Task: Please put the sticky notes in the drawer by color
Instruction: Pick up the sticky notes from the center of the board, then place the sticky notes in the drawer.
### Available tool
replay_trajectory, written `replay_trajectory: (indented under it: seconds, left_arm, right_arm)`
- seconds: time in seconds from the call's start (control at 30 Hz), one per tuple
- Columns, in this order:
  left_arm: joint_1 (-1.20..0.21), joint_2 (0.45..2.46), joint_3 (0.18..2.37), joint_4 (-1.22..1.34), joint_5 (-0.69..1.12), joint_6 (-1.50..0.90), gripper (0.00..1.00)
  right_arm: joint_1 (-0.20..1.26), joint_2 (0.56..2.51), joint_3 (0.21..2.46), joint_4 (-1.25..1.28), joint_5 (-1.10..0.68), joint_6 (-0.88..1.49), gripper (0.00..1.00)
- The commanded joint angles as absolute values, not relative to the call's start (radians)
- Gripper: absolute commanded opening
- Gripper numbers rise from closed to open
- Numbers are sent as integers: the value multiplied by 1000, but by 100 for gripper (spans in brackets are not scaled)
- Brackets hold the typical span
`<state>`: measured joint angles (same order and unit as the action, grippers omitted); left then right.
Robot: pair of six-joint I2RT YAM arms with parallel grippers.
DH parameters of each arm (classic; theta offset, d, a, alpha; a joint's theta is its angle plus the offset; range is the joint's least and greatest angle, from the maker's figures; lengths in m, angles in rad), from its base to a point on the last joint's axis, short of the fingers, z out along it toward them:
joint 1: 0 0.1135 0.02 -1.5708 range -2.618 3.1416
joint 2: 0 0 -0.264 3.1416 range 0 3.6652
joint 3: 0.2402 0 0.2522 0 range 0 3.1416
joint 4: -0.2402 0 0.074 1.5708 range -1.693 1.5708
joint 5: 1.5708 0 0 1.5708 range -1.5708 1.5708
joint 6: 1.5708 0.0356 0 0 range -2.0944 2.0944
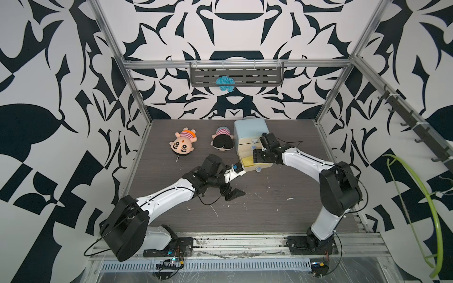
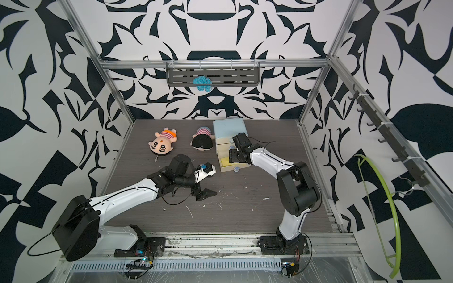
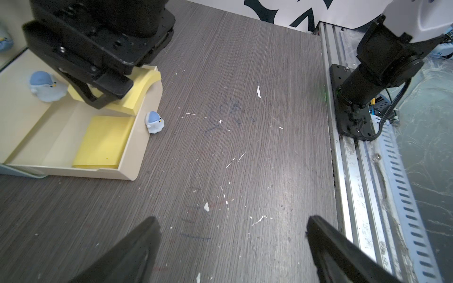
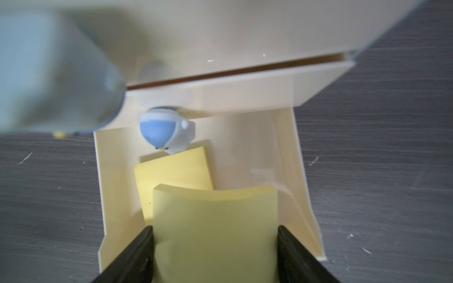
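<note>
Your right hand pinches a bowed yellow pad over the open bottom drawer. Lower it flat onto the other yellow pad inside, then release. Your left hand hangs spread, empty.

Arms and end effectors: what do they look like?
The left arm and right arm: white link shells, black rounded joint housings, thin black cable looped outside. The left end effector and right end effector: black, two tapered fingers each.

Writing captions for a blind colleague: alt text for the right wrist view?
The right gripper holds a bowed yellow sticky pad over an open cream drawer where another yellow pad lies flat, near a blue knob.
</note>
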<state>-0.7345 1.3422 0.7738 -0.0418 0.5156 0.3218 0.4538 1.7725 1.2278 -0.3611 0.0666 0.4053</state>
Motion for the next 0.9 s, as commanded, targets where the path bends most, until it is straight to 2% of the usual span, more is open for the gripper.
replay_trajectory:
  seconds: [0.0, 0.43, 0.57, 0.67, 0.87]
  left_arm:
    - [-736, 1325, 765, -54, 518, 321, 99]
    - [-737, 1352, 782, -52, 523, 319, 99]
    - [-736, 1358, 787, -53, 524, 320, 99]
    - [-736, 1361, 791, -53, 526, 321, 99]
    - [-736, 1367, 795, -42, 530, 319, 99]
  right_arm:
    - [439, 1778, 1276, -335, 22, 362, 76]
    - [420, 1846, 1313, -308, 38, 342, 77]
    - [420, 1844, 1321, -311, 24, 336, 90]
    - [420, 1821, 1311, -311, 3, 336, 97]
    - [420, 1741, 1262, -311, -2, 341, 99]
